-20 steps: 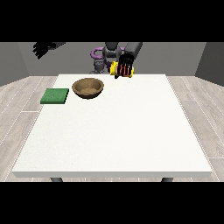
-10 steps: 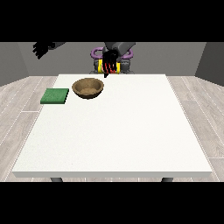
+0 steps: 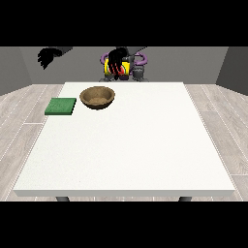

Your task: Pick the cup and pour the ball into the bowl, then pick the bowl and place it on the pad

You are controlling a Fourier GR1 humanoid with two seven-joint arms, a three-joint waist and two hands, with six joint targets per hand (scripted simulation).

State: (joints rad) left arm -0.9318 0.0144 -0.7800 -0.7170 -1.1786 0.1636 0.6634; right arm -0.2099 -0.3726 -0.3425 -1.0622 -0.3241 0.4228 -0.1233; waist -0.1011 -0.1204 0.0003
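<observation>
You're carrying yellow cup [image 3: 117, 70] in hand at view's right [image 3: 115, 60], fingers wrapping it, above far table [image 3: 126, 140] edge (ball hidden). Risk: tipping short of bowl [image 3: 98, 97], ball rolling away.

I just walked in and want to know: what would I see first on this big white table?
Your eye lands on the brown bowl near the far edge of the white table, with a green pad lying flat beside it, toward the view's left. Just past the bowl, a black hand holds a yellow cup above the table's far edge, while another black hand hangs in the air at the view's left.
</observation>
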